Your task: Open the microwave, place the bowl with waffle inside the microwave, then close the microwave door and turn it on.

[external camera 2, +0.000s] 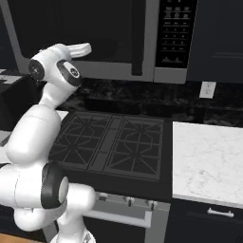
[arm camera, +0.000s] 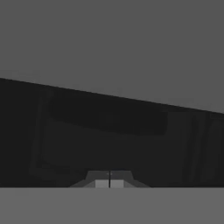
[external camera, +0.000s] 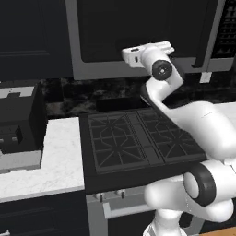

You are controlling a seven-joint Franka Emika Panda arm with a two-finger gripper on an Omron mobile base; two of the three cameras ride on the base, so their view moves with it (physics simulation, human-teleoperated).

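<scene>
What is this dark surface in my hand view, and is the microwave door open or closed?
Observer: It's the door's glass. In the right base view the microwave door is closed, flush in its frame.
Operator: Where's the handle?
Observer: The black bar handle runs down the door's right edge, to the right of the gripper.
Operator: What's below?
Observer: A stove, directly under the microwave.

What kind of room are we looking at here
A rendered home kitchen: a gas stove with black grates sits below an over-range microwave, flanked by white marble counter and dark cabinets.
</scene>
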